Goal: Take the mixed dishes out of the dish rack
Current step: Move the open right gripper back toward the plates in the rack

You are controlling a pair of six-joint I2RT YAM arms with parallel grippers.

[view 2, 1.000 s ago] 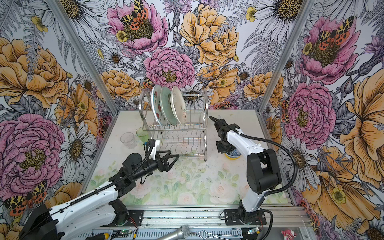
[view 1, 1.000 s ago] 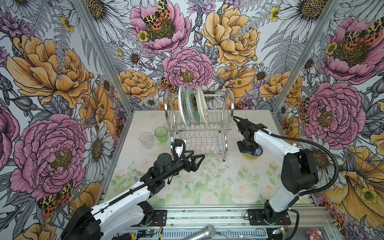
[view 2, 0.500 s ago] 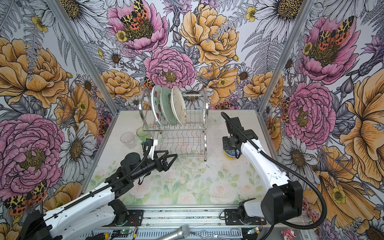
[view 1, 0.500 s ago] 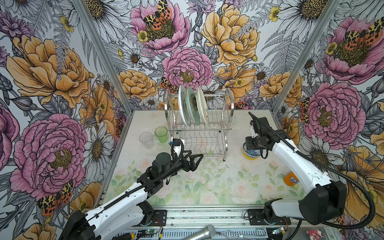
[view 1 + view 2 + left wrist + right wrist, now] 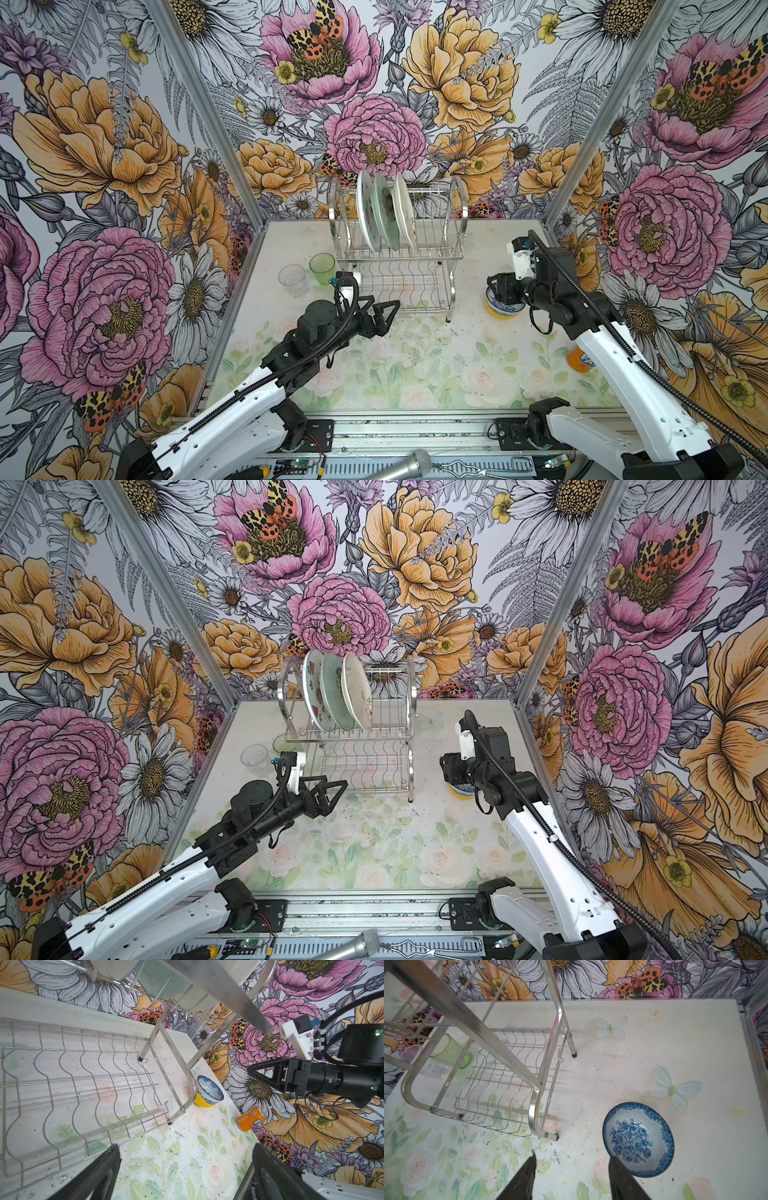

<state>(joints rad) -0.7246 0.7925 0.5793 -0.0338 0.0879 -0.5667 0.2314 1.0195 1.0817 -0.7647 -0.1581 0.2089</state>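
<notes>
1. Both top views: one rack [image 5: 456, 216] stands at the table's [image 5: 415, 365] back middle, with three plates [image 5: 385, 216] upright in its upper tier.
2. One tumbler [image 5: 322, 268] and one glass [image 5: 293, 280] stand just left of the rack. One yellow bowl [image 5: 503, 315], with one blue bowl [image 5: 462, 786] nested in it, sits right of the rack's front leg. One can [image 5: 578, 359] lies near the right edge, partly behind the right arm [image 5: 615, 353].
3. The table's front half is open room between the arms.
4. Left wrist view: the left gripper [image 5: 182, 1167] is spread wide and empty, at the lower tier's front edge. That tier is free space.
5. Right wrist view: the right gripper [image 5: 573, 1178] has its jaws apart and holds nothing. It hangs between the rack's front leg and the blue bowl.
6. Against a second ago, the right arm's elbow has swung out rightward, uncovering the can. The left gripper has barely shifted, and the dishes stay put.
</notes>
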